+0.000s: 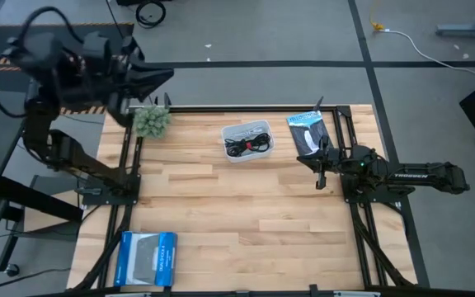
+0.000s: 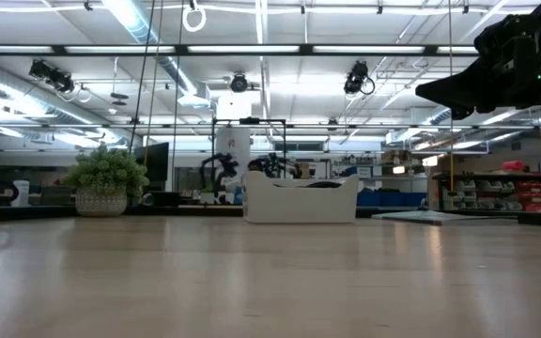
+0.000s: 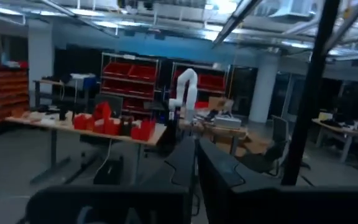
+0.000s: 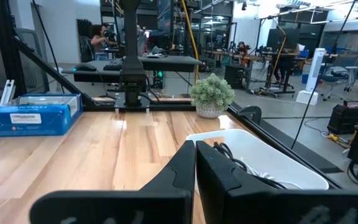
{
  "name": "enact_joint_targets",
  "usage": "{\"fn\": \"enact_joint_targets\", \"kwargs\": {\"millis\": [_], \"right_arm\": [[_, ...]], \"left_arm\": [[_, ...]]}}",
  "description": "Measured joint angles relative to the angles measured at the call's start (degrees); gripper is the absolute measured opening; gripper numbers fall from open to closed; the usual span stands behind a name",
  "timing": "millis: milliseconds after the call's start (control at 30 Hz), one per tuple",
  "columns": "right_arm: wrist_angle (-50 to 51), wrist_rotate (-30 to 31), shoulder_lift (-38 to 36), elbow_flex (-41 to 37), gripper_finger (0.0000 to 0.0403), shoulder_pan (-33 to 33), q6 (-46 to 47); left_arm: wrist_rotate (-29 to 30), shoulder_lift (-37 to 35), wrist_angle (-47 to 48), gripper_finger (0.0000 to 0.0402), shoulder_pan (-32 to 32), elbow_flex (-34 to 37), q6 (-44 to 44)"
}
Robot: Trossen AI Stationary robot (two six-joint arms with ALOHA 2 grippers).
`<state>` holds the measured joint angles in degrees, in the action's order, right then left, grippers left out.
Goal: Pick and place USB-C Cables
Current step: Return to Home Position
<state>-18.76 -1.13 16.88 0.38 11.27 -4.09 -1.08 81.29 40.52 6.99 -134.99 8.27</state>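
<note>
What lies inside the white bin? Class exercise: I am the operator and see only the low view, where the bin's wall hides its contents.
Observer: From above, the white bin holds the USB-C cables: black coils with paler ones beside them.
Operator: Where is the left hand?
Observer: The left hand is raised high and shut, by the table's far left corner near the plant.
Operator: And the right hand?
Observer: The right hand, shut, hangs above the table's right side, next to the black-and-white packet.
</note>
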Motion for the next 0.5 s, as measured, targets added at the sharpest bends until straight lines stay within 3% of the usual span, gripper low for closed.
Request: {"fn": "enact_joint_targets", "kwargs": {"millis": [267, 500], "right_arm": [[0.0, 0.0, 0.0, 0.0, 0.002, 0.0, 0.0], [0.0, 0.0, 0.0, 0.0, 0.002, 0.0, 0.0]], "left_arm": [[0.7, -2.5, 1.6, 0.0022, -5.0, 0.0, -4.5], [8.5, -1.9, 5.4, 0.0022, -10.0, 2.4, -5.1]]}}
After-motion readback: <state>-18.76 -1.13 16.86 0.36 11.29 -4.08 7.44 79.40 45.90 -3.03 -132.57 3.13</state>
